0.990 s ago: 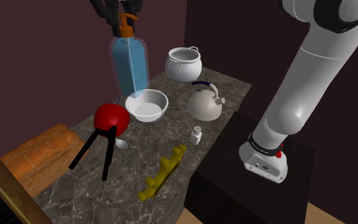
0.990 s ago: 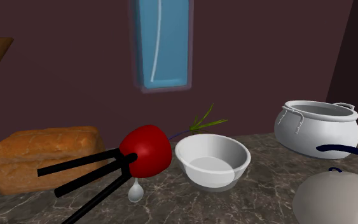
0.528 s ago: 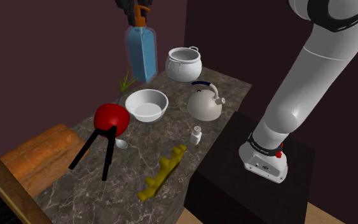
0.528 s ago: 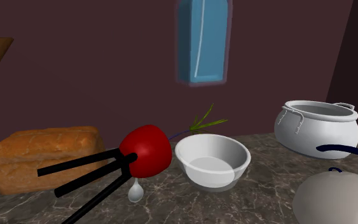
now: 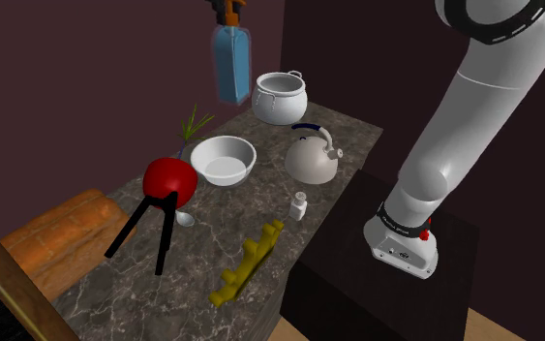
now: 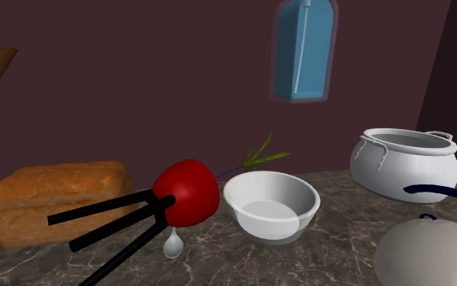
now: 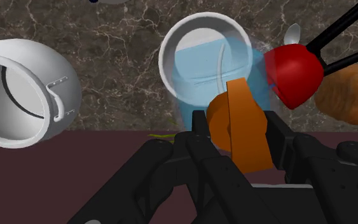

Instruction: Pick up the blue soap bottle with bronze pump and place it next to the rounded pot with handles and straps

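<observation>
**Bottle aloft, hanging by its pump**

The bottle (image 5: 232, 63) is up in the air, well above the worktop (image 5: 352, 124). It hangs over the back edge between the bowl (image 5: 224, 160) and the pot (image 5: 280, 97), nearer the bowl. The tool (image 7: 238, 127) is clamped on the bottle at the top, its black fingers pressed on either side of the orange pump (image 7: 238, 121).

That is a narrow hold. The tall, flat-sided blue body (image 6: 303, 50) dangles below it, so I judge it free to swing or twist about the pump on any quick move. The walls look see-through and stiff, so they should not give under pressure. I would expect a smooth, slippery surface and a base that lands hard if it is dropped. Weight is a guess, because the fill level cannot be read. A grip on the neck or shoulders would be steadier than one on the pump head.

Now the blind spots. From the shoulder, the tool is cut off at the top edge. In the second exterior view, the bottle's top runs out of the picture. From the wrist, the pump covers the contact points, and the bottle's base overlaps the bowl's rim (image 7: 171, 44). The pot (image 7: 21, 92) shows a handle, but its straps are hard to make out. The kettle (image 5: 311, 158) crowds the near side of the pot.
</observation>
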`<state>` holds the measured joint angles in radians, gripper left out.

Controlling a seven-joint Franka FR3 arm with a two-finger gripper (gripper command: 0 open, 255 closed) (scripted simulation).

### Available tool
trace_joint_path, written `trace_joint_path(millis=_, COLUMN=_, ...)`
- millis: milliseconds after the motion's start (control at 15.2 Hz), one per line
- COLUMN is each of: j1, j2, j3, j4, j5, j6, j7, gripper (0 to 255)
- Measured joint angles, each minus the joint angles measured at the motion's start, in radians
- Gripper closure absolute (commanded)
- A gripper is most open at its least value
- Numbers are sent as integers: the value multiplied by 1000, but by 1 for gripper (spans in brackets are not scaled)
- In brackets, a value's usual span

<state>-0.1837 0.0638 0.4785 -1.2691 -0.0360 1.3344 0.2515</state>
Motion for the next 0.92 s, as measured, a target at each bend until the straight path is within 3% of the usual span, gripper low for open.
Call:
trace_joint_path(millis=528, j1=-77, j2=112, j3=-67, j4=129, j5=-41, j6=-23, j7=-161, gripper=255)
trace_joint_path(millis=792, j1=-101, j2=208, j3=-93, j4=269, j5=-74, j6=-71, j7=-232, gripper=255)
trace_joint_path(millis=924, j1=-99, j2=294, j3=-106, j4=407, j5=-105, j6=-123, j7=-270, gripper=255)
